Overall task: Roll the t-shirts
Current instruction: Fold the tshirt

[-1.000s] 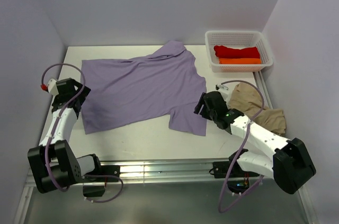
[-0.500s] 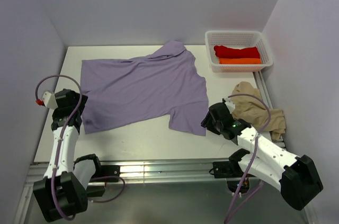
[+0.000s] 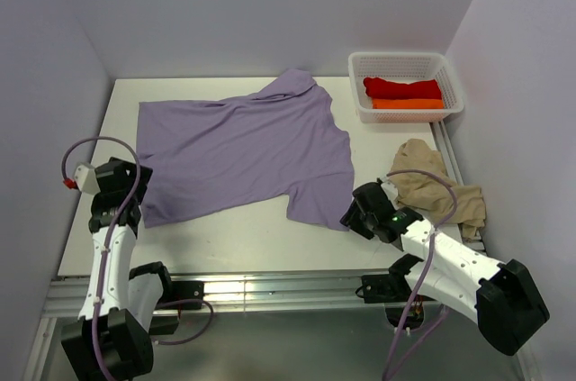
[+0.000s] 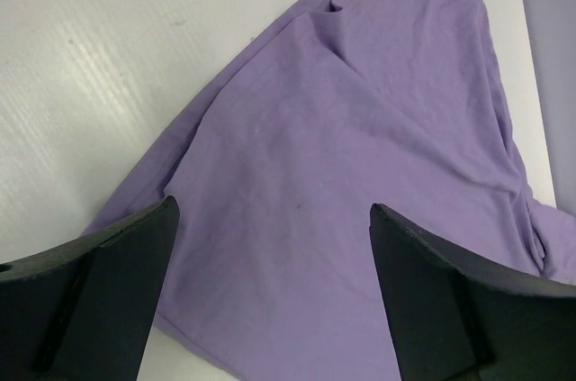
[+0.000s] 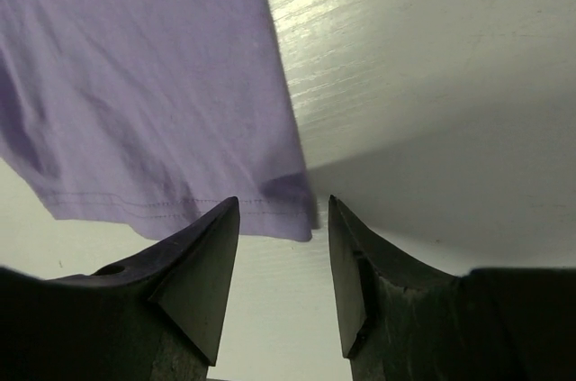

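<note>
The lavender t-shirt (image 3: pixel 243 151) lies spread flat in the middle of the white table (image 3: pixel 225 246). My left gripper (image 3: pixel 131 186) hangs open over its near left corner; in the left wrist view the wide-apart fingers (image 4: pixel 108 282) frame the purple cloth (image 4: pixel 360 129), and the gripper (image 4: pixel 274 291) holds nothing. My right gripper (image 3: pixel 353 212) sits at the shirt's near right hem corner. In the right wrist view that corner (image 5: pixel 288 205) lies just at the tips of the partly open gripper (image 5: pixel 283 210), ungripped. A beige t-shirt (image 3: pixel 434 187) lies crumpled at the right. Red (image 3: pixel 402 87) and orange (image 3: pixel 408 104) rolled shirts sit in the basket.
The white mesh basket (image 3: pixel 360 84) stands at the back right corner of the table. Purple-grey walls close in at the left, back and right. The right arm's cable loops over the beige shirt.
Both grippers drew back toward the table's near edge: the left to the shirt's near left corner, the right from the sleeve edge to the near right hem corner. The right jaws narrowed.
</note>
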### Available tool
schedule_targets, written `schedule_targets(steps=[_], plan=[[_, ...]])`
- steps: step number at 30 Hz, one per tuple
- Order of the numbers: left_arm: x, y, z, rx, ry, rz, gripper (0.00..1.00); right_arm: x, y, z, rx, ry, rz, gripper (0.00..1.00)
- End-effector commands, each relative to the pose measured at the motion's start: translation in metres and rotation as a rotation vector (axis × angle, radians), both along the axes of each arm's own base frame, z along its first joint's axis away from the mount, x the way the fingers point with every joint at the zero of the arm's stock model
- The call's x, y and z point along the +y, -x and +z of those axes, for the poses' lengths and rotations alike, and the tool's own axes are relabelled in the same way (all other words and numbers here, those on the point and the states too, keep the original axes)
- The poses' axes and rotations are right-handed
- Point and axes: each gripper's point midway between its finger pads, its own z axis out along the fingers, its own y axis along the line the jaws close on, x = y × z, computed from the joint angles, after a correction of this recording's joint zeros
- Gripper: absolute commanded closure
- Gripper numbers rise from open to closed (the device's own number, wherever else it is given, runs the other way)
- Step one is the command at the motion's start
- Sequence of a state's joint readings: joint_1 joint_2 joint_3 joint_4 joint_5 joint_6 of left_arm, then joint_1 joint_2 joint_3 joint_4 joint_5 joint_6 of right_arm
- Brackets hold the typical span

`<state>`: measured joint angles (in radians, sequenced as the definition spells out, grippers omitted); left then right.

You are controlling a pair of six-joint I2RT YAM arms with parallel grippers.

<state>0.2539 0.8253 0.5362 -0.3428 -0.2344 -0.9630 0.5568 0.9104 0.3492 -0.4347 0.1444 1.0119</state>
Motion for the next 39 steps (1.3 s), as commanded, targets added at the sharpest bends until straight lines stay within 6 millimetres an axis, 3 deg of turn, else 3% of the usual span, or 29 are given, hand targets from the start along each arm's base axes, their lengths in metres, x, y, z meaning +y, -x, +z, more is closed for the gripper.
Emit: schedule_targets(steps=[1,12,18,22,33,39], plan=[[-0.003,0.003,0.004,-0.037,-0.007,-0.018,0.08,0.0,0.011,-0.013,0.039,-0.003,-0.009,0.49],[0.005,0.014,0.004,0.042,-0.033,0.025,0.1,0.0,0.016,-0.017,0.053,0.04,-0.007,0.53],[0.0,0.015,0.002,0.024,-0.015,0.011,0.1,0.002,0.016,-0.017,0.068,0.065,0.001,0.71],[-0.002,0.015,0.001,0.029,-0.007,0.004,0.1,0.004,0.01,-0.008,0.056,0.077,0.004,1.0],[-0.007,0.018,-0.014,0.133,0.061,0.009,0.11,0.003,-0.027,0.056,-0.084,0.122,-0.022,1.0],[-0.012,0.029,-0.026,0.288,0.131,0.035,0.12,0.008,-0.039,0.045,-0.044,0.156,-0.017,1.0]])
